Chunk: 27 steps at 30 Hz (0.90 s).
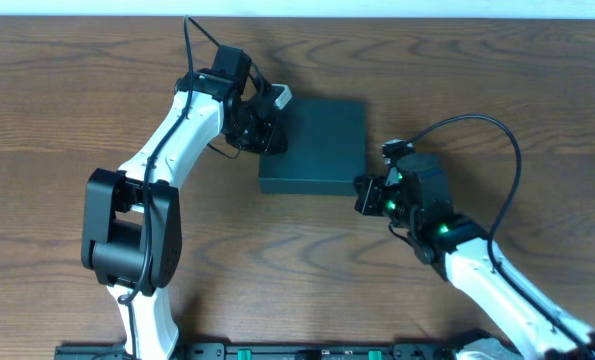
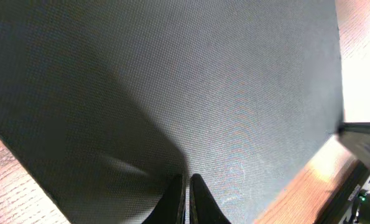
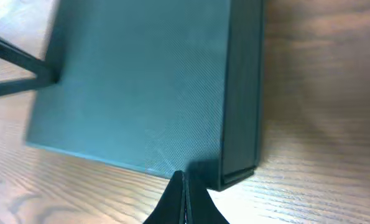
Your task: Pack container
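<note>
Your dark teal-green square cardboard box (image 1: 317, 145) lies flat on the brown wood-grain table (image 1: 497, 60), a little far of the middle of the scene. Its lid is down, level with the body all round, and nothing else lies on the wood around it.

Your left gripper (image 1: 269, 135) is at the box's left edge, about midway along it. In the left wrist view the textured lid (image 2: 172, 81) fills nearly the whole picture. The gripper (image 2: 186, 186) has its two black fingers drawn together over that surface, with only a sliver of light between them and nothing caught there. You cannot tell from this view whether the tips rest on the lid or sit just above it.

Your right gripper (image 1: 367, 195) is at the near right corner. The right wrist view shows the gripper (image 3: 183, 186) with its fingers pressed together into a single dark wedge. The tip of that wedge meets the near corner of the box (image 3: 135, 81), where the top face and the darker side wall join. The fingers hold nothing.

The same view shows the left arm's dark fingers (image 3: 17, 68) at the box's left side, and bare table (image 3: 321, 93) to the right of the box.
</note>
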### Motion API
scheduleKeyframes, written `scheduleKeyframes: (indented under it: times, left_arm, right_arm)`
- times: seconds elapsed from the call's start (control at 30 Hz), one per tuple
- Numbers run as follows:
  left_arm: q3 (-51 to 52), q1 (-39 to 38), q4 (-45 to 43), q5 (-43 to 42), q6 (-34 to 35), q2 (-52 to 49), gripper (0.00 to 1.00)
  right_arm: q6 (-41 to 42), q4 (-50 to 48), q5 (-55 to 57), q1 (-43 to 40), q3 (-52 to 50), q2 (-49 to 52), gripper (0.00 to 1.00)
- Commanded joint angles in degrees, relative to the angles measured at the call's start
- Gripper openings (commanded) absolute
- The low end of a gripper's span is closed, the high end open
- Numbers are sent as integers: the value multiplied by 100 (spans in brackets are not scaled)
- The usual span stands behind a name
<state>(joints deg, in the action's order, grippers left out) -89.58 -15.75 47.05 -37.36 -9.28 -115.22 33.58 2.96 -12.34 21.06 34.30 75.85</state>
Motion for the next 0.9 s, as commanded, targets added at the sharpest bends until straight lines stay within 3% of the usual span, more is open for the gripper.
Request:
scheduleKeyframes:
  times: [0.0,0.2,0.43,0.63,0.77,0.87]
  left_arm:
    - [103,37,-20,131,-83,-168,6]
    - [103,37,7,131,-81,-168,6]
    - [-81,42,181,131,-79,-79,6]
    - [-568,48,437,210,55,656,6]
    - [-664,46,614,590,52,1679,6]
    - [-662,46,748,629,52,2299,6]
  right_arm:
    - [-157,-57,199,-42,50,437,2]
    - [-155,-448,-13,-42,57,911,1]
    - [-507,-227,13,-52,490,284,1]
    - [-1180,898,332,-365,1237,-654,1]
    - [-1871,2253,702,-492,1781,-1248,2]
    - [-2059,2662,804,-492,1930,-1576,1]
